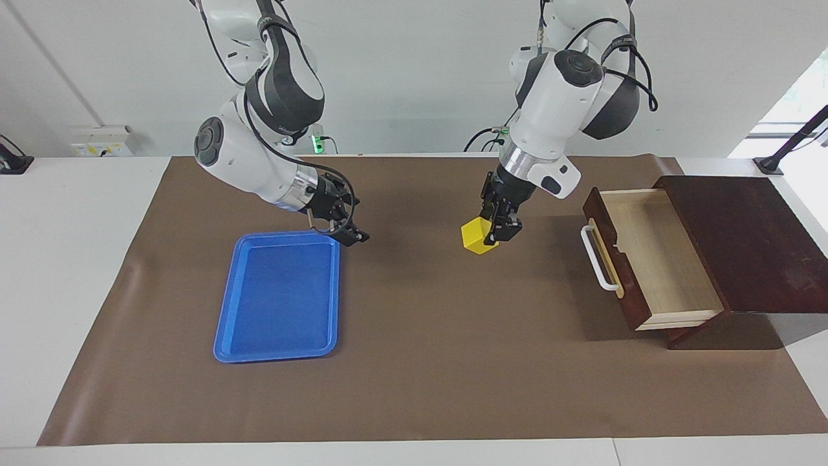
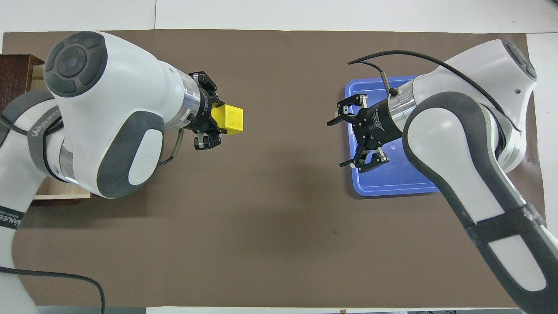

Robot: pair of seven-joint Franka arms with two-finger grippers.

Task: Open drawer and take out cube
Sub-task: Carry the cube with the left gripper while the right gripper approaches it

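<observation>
The yellow cube (image 1: 477, 235) (image 2: 231, 120) hangs above the brown mat between the drawer and the blue tray, with my left gripper (image 1: 493, 233) (image 2: 220, 123) shut on it. The drawer (image 1: 653, 262) stands pulled out of its dark wooden box (image 1: 750, 239), white bar handle (image 1: 596, 259) toward the table's middle, pale interior bare. In the overhead view the left arm hides most of the drawer. My right gripper (image 1: 346, 226) (image 2: 339, 144) hovers open over the tray's edge toward the left arm's end, holding nothing.
The blue tray (image 1: 278, 304) (image 2: 405, 181) lies flat on the brown mat (image 1: 427, 362) toward the right arm's end, nothing in it. A cable (image 2: 52, 274) loops at the mat's corner near the left arm's base.
</observation>
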